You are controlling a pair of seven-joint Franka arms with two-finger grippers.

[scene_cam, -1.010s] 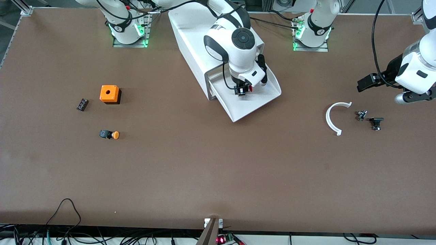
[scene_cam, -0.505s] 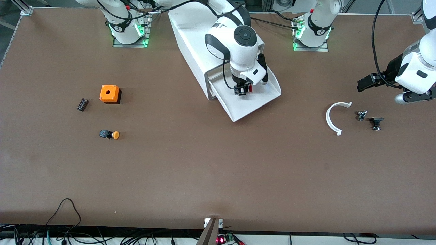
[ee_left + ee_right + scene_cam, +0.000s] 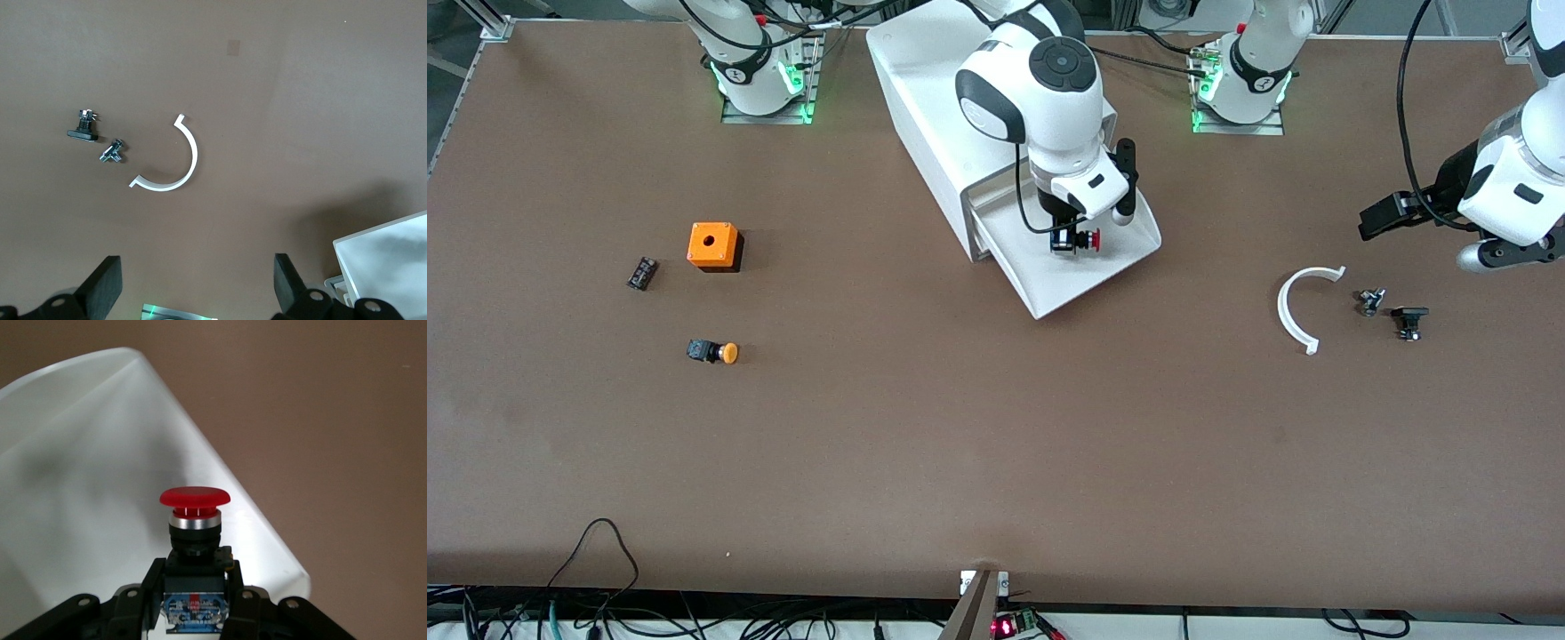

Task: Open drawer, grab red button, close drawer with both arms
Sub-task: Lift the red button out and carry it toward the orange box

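Now the grab step looks to be in hand. The right gripper [image 3: 1069,240] is clamped on the black body of the red-capped button [image 3: 195,520], holding it over the pulled-out drawer [image 3: 1103,267]; in the right wrist view the button seems clear of the drawer floor, though I cannot be sure of that. The drawer stands open from the white cabinet [image 3: 925,98].

The left gripper [image 3: 195,293] waits with its fingers spread wide and empty, over bare table toward the left arm's end of the cabinet, near a white curved bracket [image 3: 1300,307] and two small black parts [image 3: 1390,311].

Next, I judge, the button must be carried clear of the drawer's rim before anything pushes on the drawer front. Closing calls for both arms, so the left arm would have to come across to the cabinet.
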